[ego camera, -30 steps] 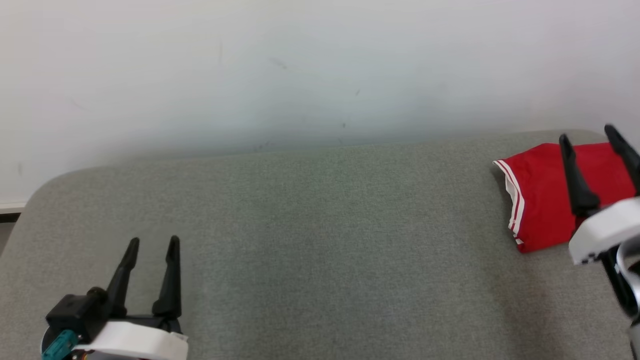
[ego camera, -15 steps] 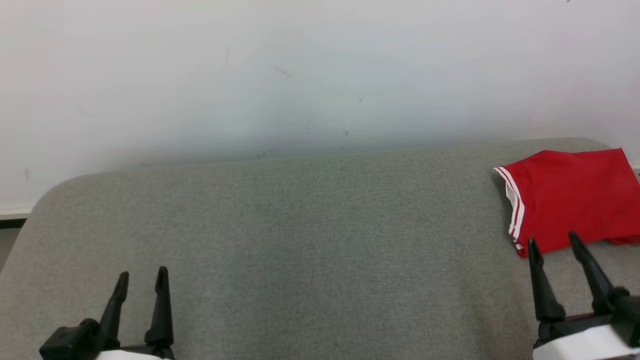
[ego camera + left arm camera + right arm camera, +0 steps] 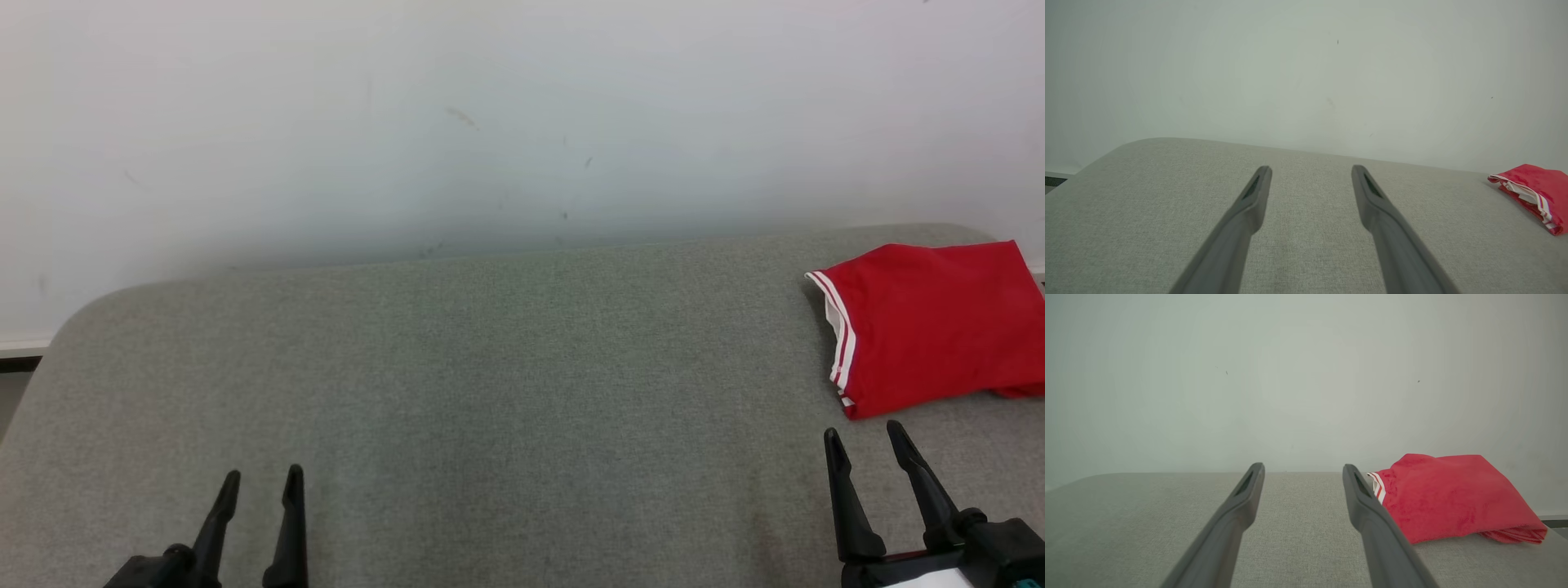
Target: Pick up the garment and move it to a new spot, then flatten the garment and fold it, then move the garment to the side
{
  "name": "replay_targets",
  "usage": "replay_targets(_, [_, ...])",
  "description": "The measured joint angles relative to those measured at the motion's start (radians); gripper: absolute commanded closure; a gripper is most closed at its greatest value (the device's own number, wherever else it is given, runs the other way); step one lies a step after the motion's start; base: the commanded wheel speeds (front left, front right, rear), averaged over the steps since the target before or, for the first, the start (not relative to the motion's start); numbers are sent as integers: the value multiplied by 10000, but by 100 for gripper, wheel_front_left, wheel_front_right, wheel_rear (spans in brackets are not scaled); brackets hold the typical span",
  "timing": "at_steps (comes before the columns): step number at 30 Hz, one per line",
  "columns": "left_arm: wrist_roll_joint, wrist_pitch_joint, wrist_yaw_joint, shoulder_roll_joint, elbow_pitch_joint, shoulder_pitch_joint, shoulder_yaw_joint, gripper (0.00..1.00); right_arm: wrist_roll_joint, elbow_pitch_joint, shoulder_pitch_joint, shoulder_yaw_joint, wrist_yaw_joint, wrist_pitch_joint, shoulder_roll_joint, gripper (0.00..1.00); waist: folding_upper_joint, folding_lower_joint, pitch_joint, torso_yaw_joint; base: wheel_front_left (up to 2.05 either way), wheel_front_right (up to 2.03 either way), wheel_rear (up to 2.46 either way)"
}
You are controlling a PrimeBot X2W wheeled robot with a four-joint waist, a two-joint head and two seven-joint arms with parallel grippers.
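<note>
Head view: I count one folded red garment [image 3: 927, 327], lying at the far right of the grey padded surface [image 3: 522, 367] and clipped by the frame. There are two grippers, the left gripper [image 3: 263, 472] and the right gripper [image 3: 863, 429]. Both have their jaws apart and empty, and their bodies are cropped at the bottom.

Left wrist view: the garment is cut off at the right edge.

Right wrist view: one finger hides part of the garment's striped hem.

The head view looks forward and down from above the near edge of a grey fabric-covered tabletop [image 3: 522, 367], facing a pale wall [image 3: 522, 106]. The left wrist view sits low and close over the surface, looking along the left pincer [image 3: 1311, 168] toward that wall. The right wrist view does likewise along the right pincer [image 3: 1303, 465], nearer the folded red garment with white striped trim [image 3: 1445, 494]. All three views share tabletop, wall and garment.
</note>
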Motion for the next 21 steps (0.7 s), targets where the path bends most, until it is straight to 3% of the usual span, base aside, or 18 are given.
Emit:
replay_targets(13, [353, 2, -117, -88, -27, -67, 84, 0, 10, -159, -26, -59, 0, -10, 92, 0, 0, 1, 8, 80, 0, 0, 0])
replay_targets(14, [353, 2, -115, -98, 15, -56, 75, 100, 2, -121, -13, -56, 0, -8, 104, 100, 0, 1, 5, 83, 0, 0, 0])
replay_targets(21, [-31, 178, -115, -230, 516, 150, 27, 100, 397, 307, 291, -33, 0, 144, 230, 100, 0, 1, 13, 102, 0, 0, 0])
